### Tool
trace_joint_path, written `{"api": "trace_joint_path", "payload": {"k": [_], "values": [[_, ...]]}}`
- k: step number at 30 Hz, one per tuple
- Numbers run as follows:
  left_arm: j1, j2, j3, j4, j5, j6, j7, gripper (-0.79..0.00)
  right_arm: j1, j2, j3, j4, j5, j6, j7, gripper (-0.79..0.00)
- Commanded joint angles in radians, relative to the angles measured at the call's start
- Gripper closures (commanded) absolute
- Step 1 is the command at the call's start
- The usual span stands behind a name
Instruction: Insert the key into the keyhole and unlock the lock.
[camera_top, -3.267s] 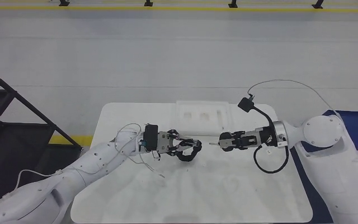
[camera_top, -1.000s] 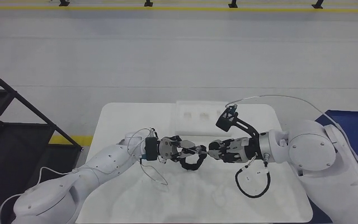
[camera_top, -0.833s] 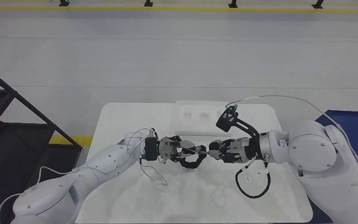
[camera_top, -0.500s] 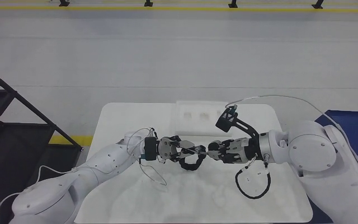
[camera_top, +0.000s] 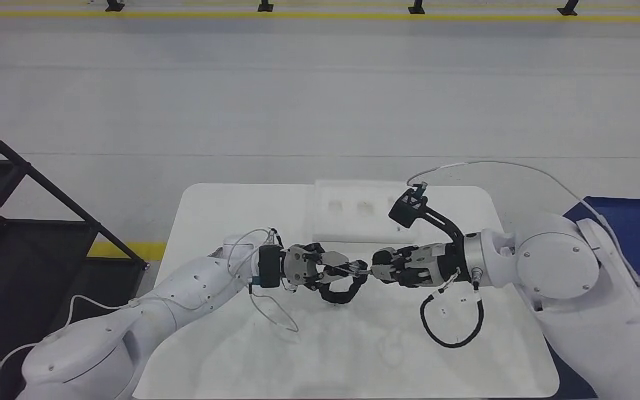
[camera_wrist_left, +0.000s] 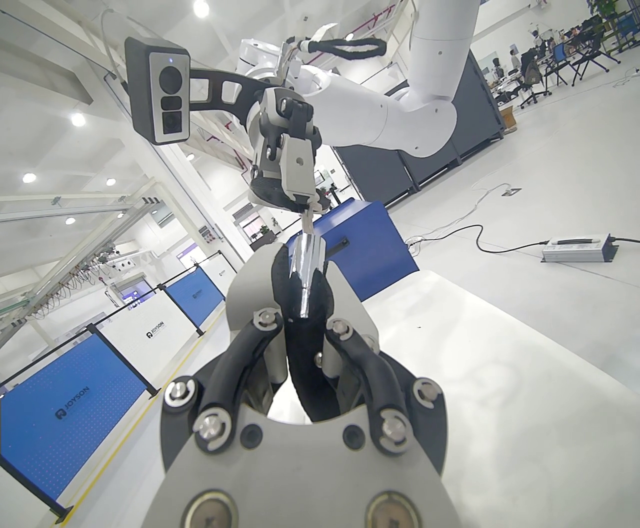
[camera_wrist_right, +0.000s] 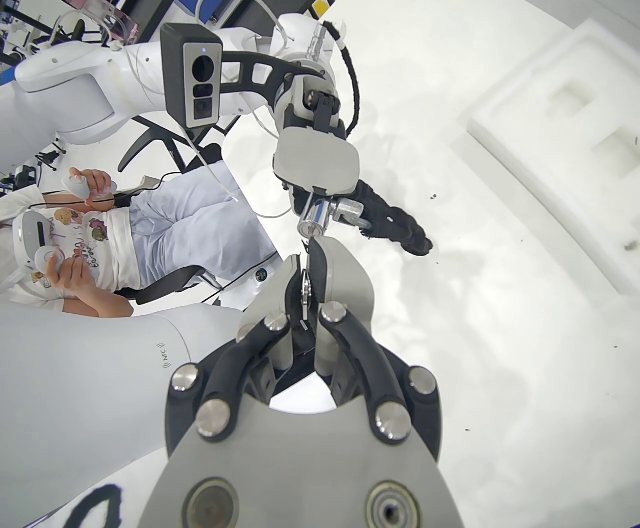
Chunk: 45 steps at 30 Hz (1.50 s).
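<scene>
- My left pincer (camera_wrist_left: 301, 287) is clamped narrow on the lock (camera_wrist_left: 306, 265). The chrome barrel sits between its pads and points away from the wrist toward my other arm, with the black cable (camera_wrist_right: 395, 226) trailing off to one side.
- My right pincer (camera_wrist_right: 306, 272) is pinched tight on the key (camera_wrist_right: 304, 292), gripping the head so that the blade sticks out past the fingertips.
- The two pincers meet nose to nose above the middle of the white table (camera_top: 480, 350), with barrel and key both held in the air.
- The key's tip is right at the keyhole (camera_wrist_right: 307, 231) in the barrel's end face, either touching it or just inside. I cannot tell how deep it sits, but much of the blade shows bare in the left wrist view, so I judge it is not home.
- The step in hand, as I read it, is insertion — alignment looks about done, while the push and the turn are not.
- The next move calls for a straight push of the right pincer along the barrel's axis, with the blade in line with the slot and the left pincer bracing the barrel against that push.
- The right wrist should roll to turn the key only once the blade is fully seated — too soon, and the key could twist in my pads or skew the barrel.
- The white foam tray (camera_top: 360, 205) lies at the table's far edge, well apart from the work.
</scene>
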Motion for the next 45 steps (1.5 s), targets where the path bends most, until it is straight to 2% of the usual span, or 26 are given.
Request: {"api": "trace_joint_path", "payload": {"k": [1, 15, 36, 44, 45], "values": [[0.0, 0.0, 0.0, 0.0, 0.0, 0.0, 0.0, 0.0, 0.001, 0.001, 0.0, 0.003, 0.003, 0.003, -0.002, 0.0], [0.008, -0.002, 0.006, -0.01, -0.047, 0.007, 0.007, 0.0, 0.014, -0.001, -0.028, 0.049, 0.053, 0.022, -0.025, 0.0], [0.014, -0.005, 0.008, -0.016, -0.07, -0.005, -0.005, 0.0, 0.04, -0.008, -0.073, 0.116, 0.089, -0.006, -0.069, 0.0], [0.03, -0.01, 0.008, -0.005, -0.106, -0.021, -0.021, 0.0, 0.062, -0.014, -0.078, 0.156, 0.114, -0.035, -0.123, 0.0], [0.033, -0.011, 0.008, -0.004, -0.117, -0.024, -0.024, 0.0, 0.065, -0.015, -0.077, 0.161, 0.117, -0.04, -0.128, -0.117]]}}
